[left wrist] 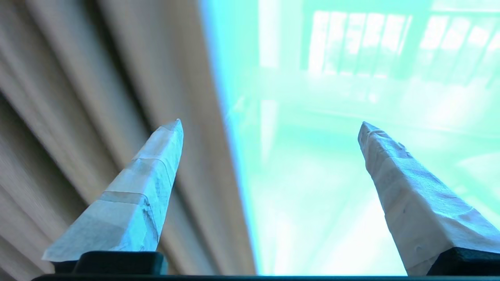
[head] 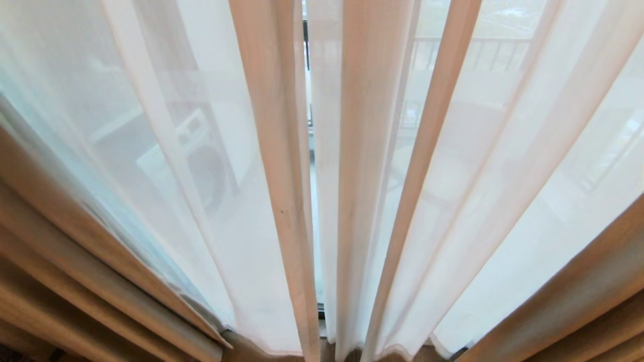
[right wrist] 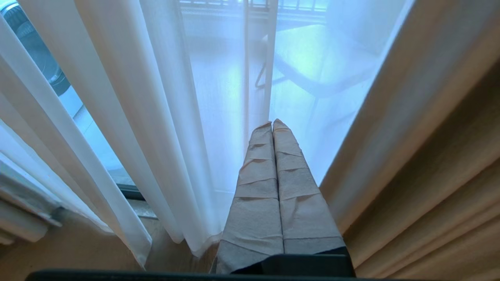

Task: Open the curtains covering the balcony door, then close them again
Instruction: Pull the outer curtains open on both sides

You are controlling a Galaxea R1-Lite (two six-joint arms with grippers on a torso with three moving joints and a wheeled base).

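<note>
**Mia:** Where are the curtains?

**Ben:** All across the front. The thin white sheers (head: 352,176) hang in long folds in the middle of the head view. The thick beige drapes (head: 75,281) are pulled to the two sides – one bunch low on the left, one (head: 583,296) low on the right.

**Mia:** Do the sheers meet?

**Ben:** Almost. There is a thin gap between the two white panels, near the middle. Through it you can see a dark bit of the door (head: 306,45) frame.

**Mia:** What is behind the white cloth?

**Ben:** It is see-through, so you can make out a washer (head: 196,161) on the left and a railing (head: 483,50) up on the right, both pale and soft.

**Mia:** What is the left gripper (left wrist: 270,124) doing?

**Ben:** Its two taped fingers (left wrist: 144,183) are spread wide apart, with nothing between them. One finger points at the beige drape (left wrist: 97,97), the other at the bright sheer (left wrist: 332,156). I cannot tell if either tip touches the cloth.

**Mia:** And the right gripper (right wrist: 272,122)?

**Ben:** Its fingers (right wrist: 258,183) are pressed flat together – nothing is in them. It points forward at the sheer, well above the hem (right wrist: 156,117), with the beige drape (right wrist: 429,136) just beside it. A chair (right wrist: 312,58) shows faintly through the cloth. You can see a bit of floor (right wrist: 70,246) under the hem.
</note>
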